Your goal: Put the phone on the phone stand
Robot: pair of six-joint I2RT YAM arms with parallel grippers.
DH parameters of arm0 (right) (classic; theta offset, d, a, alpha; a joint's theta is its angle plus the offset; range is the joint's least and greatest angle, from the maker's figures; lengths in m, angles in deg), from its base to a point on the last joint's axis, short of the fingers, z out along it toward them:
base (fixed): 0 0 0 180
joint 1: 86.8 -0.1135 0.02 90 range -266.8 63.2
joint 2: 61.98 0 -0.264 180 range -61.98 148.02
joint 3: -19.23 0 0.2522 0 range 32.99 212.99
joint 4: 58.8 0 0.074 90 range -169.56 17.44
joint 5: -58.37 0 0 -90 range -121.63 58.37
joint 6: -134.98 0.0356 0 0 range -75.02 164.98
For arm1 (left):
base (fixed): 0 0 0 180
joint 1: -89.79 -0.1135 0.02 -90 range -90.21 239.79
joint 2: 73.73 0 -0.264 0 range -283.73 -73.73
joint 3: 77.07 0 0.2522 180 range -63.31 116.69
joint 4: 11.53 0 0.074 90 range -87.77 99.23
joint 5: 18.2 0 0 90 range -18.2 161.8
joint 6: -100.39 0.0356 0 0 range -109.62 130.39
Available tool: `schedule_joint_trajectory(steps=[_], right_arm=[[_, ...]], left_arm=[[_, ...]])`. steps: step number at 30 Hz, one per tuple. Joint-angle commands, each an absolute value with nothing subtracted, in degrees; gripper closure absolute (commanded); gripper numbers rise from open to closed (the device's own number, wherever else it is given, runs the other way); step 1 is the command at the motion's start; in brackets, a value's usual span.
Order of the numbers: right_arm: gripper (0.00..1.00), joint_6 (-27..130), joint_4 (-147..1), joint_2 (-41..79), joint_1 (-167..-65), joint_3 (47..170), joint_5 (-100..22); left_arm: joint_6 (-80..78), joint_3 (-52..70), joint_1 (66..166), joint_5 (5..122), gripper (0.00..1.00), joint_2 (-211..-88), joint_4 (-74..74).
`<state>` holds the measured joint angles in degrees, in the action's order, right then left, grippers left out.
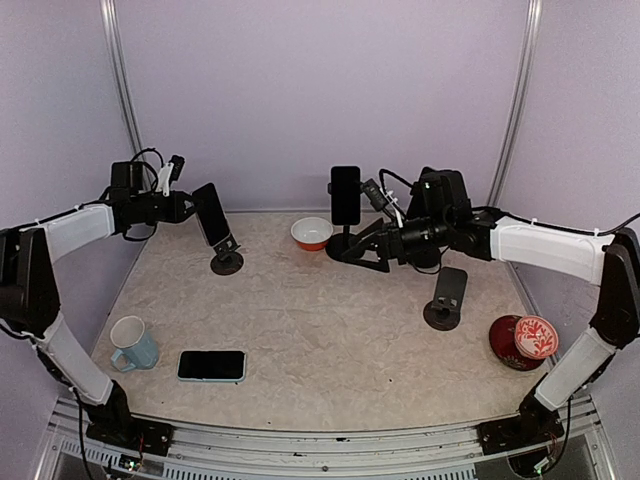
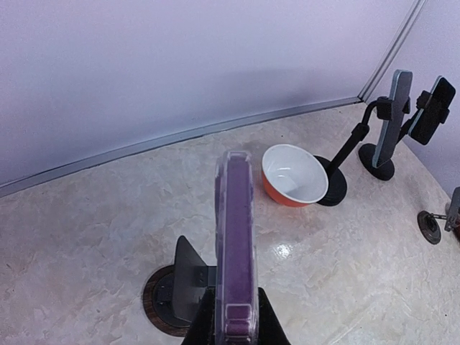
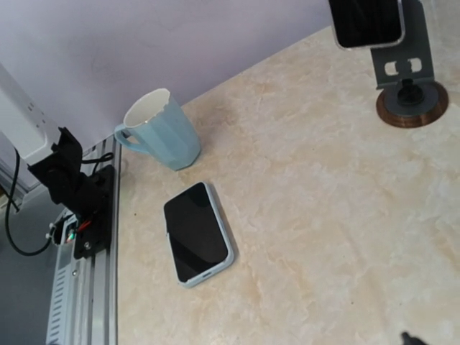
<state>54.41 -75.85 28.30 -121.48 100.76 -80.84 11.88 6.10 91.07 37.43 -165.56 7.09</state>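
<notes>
My left gripper (image 1: 193,208) is shut on a dark phone in a purple case (image 1: 212,216), held tilted with its lower end at the cradle of a small round-based phone stand (image 1: 227,262). In the left wrist view the phone (image 2: 237,237) stands edge-on between my fingers (image 2: 205,323), right beside the stand's back plate (image 2: 188,277). My right gripper (image 1: 362,252) looks open and empty, raised beside a tall stand that holds a black phone (image 1: 346,194). A second phone in a pale blue case lies flat (image 1: 212,365), and also shows in the right wrist view (image 3: 199,231).
An empty stand (image 1: 446,297) is at the right. An orange bowl (image 1: 312,233) sits at the back middle, a blue mug (image 1: 133,343) at the front left, a red patterned cup (image 1: 533,337) on a saucer at the front right. Walls close the back and sides.
</notes>
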Motion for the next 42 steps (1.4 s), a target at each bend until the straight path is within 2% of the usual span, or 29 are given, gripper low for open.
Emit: schedule_joint_trajectory(steps=[1, 8, 24, 26, 31, 32, 39, 42], right_arm=[[0.0, 53.8, -75.6, 25.2, -121.2, 99.5, -79.6], [0.0, 54.5, -76.1, 24.5, -121.2, 99.2, -79.3], [0.0, 54.3, -76.6, 23.5, -121.2, 98.2, -78.4], [0.0, 54.2, -76.7, 23.5, -121.2, 98.2, -78.1], [0.0, 54.2, -76.4, 23.6, -121.2, 98.0, -78.2], [0.0, 54.2, -76.5, 23.6, -121.2, 98.0, -78.1], [0.0, 54.1, -76.4, 23.2, -121.2, 97.4, -77.8], [0.0, 54.2, -76.2, 22.9, -121.2, 97.1, -78.1]], left_arm=[[13.1, 8.2, 89.9, 33.0, 1.0, -167.6, 0.1], [9.7, 8.0, 89.8, 31.5, 1.0, -172.3, -7.5], [11.1, 8.1, 90.6, 32.6, 1.0, -177.6, -7.0], [11.1, 7.9, 90.7, 32.6, 0.96, -177.4, -7.0], [11.3, 7.6, 90.9, 32.7, 0.94, -176.9, -6.6], [11.2, 7.5, 90.9, 32.8, 0.93, -176.7, -6.5], [10.6, 7.9, 91.1, 34.9, 0.51, -174.5, -4.5], [10.5, 8.7, 91.0, 35.9, 0.42, -172.9, -3.4]])
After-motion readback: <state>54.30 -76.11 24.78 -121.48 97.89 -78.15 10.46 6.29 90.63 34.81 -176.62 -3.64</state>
